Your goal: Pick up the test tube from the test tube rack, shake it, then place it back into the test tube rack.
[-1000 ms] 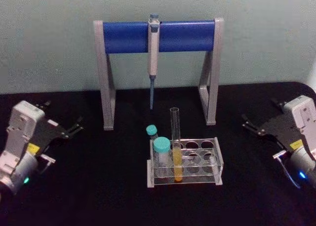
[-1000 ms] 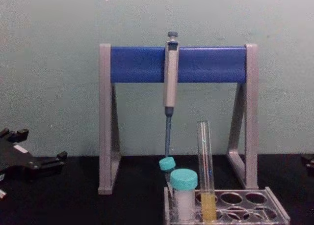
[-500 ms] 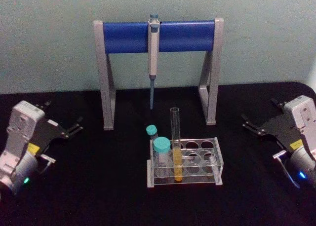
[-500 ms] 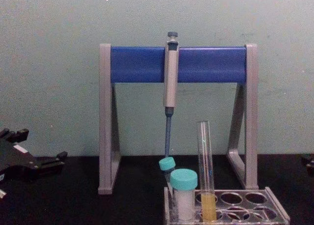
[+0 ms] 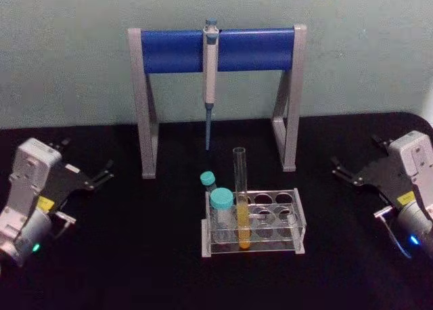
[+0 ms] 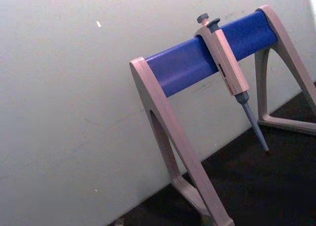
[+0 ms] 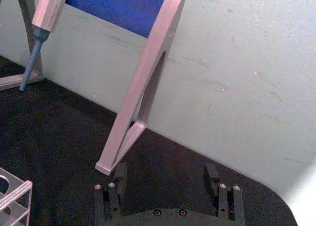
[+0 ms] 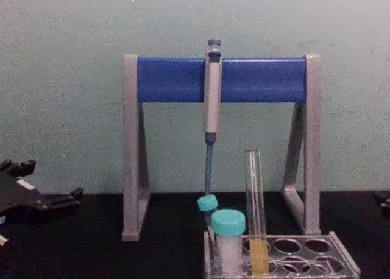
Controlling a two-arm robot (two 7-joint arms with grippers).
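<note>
Standing on the black desk (image 5: 135, 262) between the spread, empty left end effector (image 5: 105, 173) and right end effector (image 5: 336, 169), the test tube rack (image 5: 300, 220) is seen with the test tube (image 5: 239, 174) upright in it, judged light, slick and brittle, best gripped gently above the liquid.

The place is a laboratory workbench. A pipette (image 5: 210, 59) hangs upright from a grey stand (image 5: 145, 120) with a blue crossbar. In front of it, a clear plastic test tube rack (image 5: 298, 222) holds a tall glass test tube (image 5: 239, 174) with yellow-orange liquid in its lower part (two teal-capped vials (image 5: 221, 200) stand just beside the tube). Everything sits on a black counter (image 5: 122, 256) against a plain pale wall (image 5: 67, 53).
</note>
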